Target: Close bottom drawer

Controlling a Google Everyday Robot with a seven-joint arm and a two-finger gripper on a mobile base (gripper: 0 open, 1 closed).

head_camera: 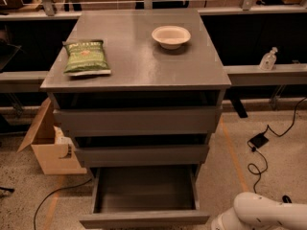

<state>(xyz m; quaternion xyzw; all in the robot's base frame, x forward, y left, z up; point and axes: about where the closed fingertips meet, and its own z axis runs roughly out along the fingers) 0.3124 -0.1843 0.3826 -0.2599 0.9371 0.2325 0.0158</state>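
The bottom drawer (144,219) gapes open, approach barely begun. Only the white arm (268,214) shows, just right of it; the pincer is out of sight, grip wide open. Next, I'd say: meet the front squarely and push inward.
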